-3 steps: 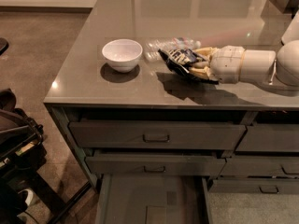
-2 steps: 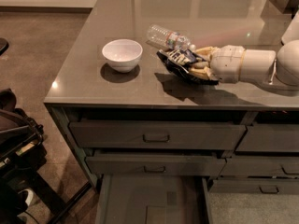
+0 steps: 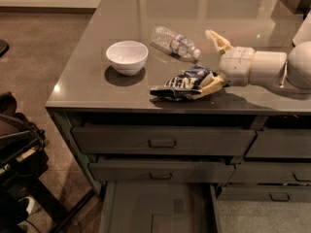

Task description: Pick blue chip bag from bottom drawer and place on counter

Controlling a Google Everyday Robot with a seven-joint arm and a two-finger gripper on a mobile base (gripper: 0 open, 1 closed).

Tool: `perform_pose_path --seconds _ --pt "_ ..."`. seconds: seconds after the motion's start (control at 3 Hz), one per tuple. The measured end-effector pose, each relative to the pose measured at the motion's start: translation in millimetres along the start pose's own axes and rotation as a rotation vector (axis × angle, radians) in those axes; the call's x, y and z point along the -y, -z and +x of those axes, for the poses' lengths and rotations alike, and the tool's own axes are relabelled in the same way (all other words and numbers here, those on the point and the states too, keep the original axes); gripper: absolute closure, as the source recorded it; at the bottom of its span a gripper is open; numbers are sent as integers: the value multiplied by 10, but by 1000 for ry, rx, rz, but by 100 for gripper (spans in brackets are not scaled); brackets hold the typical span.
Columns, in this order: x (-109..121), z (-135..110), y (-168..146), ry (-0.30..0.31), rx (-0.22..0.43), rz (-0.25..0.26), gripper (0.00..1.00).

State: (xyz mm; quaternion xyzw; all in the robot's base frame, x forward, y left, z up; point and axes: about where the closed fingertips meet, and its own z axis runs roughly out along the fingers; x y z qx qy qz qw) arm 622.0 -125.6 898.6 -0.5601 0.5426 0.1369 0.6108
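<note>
The blue chip bag (image 3: 181, 84) lies crumpled on the counter (image 3: 92, 76), near its front edge. My gripper (image 3: 212, 62) is open over the counter, just right of the bag. One fingertip (image 3: 213, 36) points up and away, while the other fingertip (image 3: 210, 85) rests against the bag's right end. The bottom drawer (image 3: 160, 208) stands pulled out below, and its visible floor is bare.
A white bowl (image 3: 127, 56) sits on the counter to the left of the bag. A clear plastic bottle (image 3: 175, 41) lies behind the bag. Two handled drawers (image 3: 162, 142) are shut above the open one. A dark object (image 3: 17, 144) stands on the floor at left.
My gripper has opened and let go of the bag. The bag now lies lower on the counter, nearer the front edge. The bottle is in full view.
</note>
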Motion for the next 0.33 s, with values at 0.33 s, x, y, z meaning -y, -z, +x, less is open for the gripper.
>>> perform_pose_path --seconds 0.33 --pt "0 0 0 0 0 0 0"
